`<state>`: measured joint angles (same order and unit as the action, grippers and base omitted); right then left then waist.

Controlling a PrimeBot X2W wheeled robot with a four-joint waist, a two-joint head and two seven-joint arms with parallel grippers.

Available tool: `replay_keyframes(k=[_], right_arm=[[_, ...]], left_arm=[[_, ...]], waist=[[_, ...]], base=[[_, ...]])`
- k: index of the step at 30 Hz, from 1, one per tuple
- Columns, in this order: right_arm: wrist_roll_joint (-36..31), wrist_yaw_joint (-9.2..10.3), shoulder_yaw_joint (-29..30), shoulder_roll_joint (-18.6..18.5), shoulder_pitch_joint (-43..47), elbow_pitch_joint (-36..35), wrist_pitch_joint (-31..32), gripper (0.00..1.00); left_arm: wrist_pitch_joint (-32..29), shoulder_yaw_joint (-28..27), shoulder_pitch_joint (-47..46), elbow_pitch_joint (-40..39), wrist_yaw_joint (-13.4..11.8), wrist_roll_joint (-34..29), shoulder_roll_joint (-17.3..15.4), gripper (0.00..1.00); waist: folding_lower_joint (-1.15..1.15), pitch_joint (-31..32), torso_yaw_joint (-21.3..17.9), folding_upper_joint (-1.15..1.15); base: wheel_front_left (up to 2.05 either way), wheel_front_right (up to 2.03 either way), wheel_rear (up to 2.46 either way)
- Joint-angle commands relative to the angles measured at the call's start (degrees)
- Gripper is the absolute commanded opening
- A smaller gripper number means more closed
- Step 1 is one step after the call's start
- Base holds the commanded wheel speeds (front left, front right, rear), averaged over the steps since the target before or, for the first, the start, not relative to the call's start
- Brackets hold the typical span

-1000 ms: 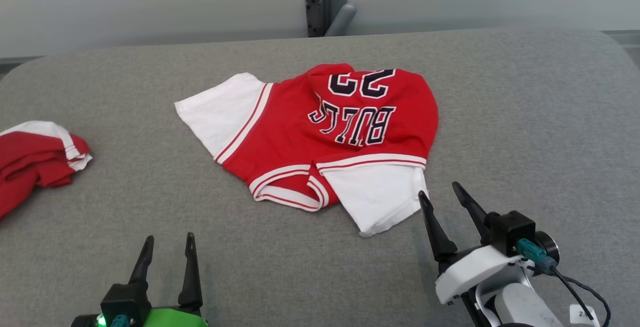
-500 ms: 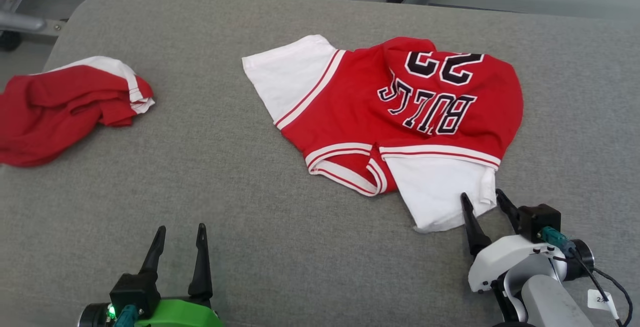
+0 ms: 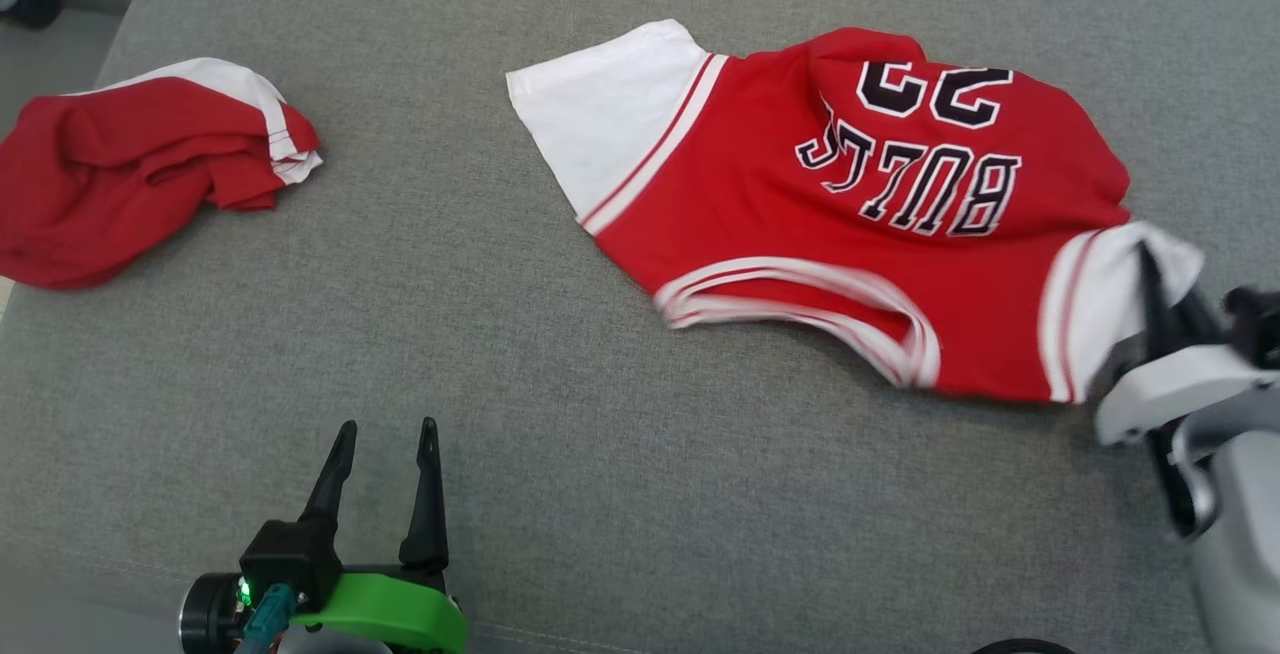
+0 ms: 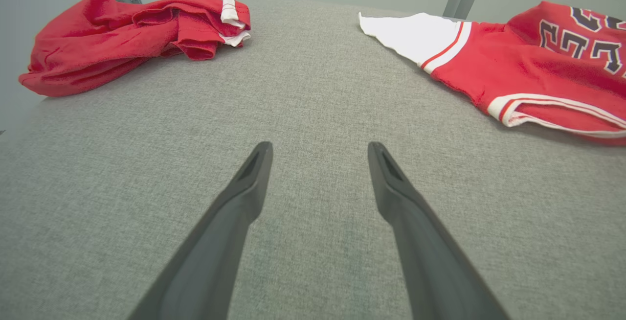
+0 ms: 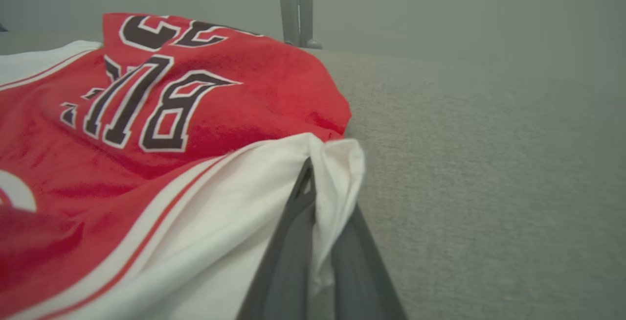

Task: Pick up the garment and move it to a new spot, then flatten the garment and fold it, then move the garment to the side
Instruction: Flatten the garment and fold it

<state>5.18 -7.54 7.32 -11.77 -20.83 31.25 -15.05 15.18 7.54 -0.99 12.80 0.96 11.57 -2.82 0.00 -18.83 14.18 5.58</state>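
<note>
Head view: shows the whole layout, with a red Bulls jersey (image 3: 850,204) on the right half of the grey padded table (image 3: 500,384) and a crumpled red garment (image 3: 130,174) at the far left edge, well apart from it.
Left wrist view: brings the crumpled garment's folds and white striped trim up close at upper left. The jersey's left white sleeve and neck trim sit at upper right.
Right wrist view: shows the pinch itself, which the head camera catches only blurred at its right edge. A grey metal post (image 5: 296,7) stands behind the table.
Jersey axis: the long axis runs sleeve to sleeve, left to right across the head view. One white sleeve lies flat at the left end, the other is at the right end.
Jersey facing: the lettering and number read upside down to the head camera. The striped neck opening lies on the near edge, toward the robot.
Right gripper (image 3: 1150,264): the fingers are pressed together, clamped on the edge of the jersey's right white sleeve, and the cloth bunches and drapes over one finger.
Left gripper (image 3: 388,424): the fingers stand wide apart over bare table at lower left, holding nothing, well apart from both garments.
</note>
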Motion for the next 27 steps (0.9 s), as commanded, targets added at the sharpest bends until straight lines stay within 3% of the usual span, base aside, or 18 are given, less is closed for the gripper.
replay_keyframes(k=[1,9,10,11,17,20,27], right_arm=[[-1.4,0.1,2.1,-2.4,-2.3,-0.9,0.0,0.0],[-5.8,0.1,7.0,-8.3,-9.3,1.2,0.0,0.0],[-6.6,0.11,8.1,-8.1,-9.8,1.5,0.0,0.8],[-7.5,0.1,9.0,-7.7,-10.1,2.1,0.0,1.0],[-8.8,0.1,9.5,-3.5,-9.6,-2.4,0.0,1.0],[-7.8,0.1,6.7,-1.0,-7.4,-6.2,0.0,1.0],[-2.8,0.1,-9.3,2.2,-2.7,-8.7,0.0,1.0]], left_arm=[[-0.1,0.5,-1.1,-0.1,-0.3,0.7,-0.1,1.0],[-0.1,2.2,-1.9,0.8,-0.1,1.3,-0.1,1.0],[-0.1,2.4,-2.0,0.9,-0.2,1.3,-0.1,1.0],[-0.1,2.5,-2.0,1.0,-0.1,1.3,-0.1,1.0],[-0.1,2.5,-1.6,1.5,-0.3,1.3,-0.1,1.0],[-0.1,2.2,-1.4,1.7,-0.1,0.9,-0.1,1.0],[-0.1,2.3,-1.4,1.9,0.1,0.7,-0.1,1.0]], waist=[[0.0,-0.4,0.2,0.01],[0.0,-0.9,1.0,0.01],[0.0,-0.9,1.0,0.01],[0.0,-0.8,1.1,0.01],[0.0,-0.1,0.5,0.01],[0.0,0.6,-0.2,0.01],[0.0,1.8,-1.3,0.01]], base=[[0.0,0.0,0.0],[0.0,0.0,0.0],[0.0,0.0,0.0],[0.0,0.0,0.0],[0.0,0.0,0.0],[0.0,0.0,0.0],[0.0,0.0,0.0]])
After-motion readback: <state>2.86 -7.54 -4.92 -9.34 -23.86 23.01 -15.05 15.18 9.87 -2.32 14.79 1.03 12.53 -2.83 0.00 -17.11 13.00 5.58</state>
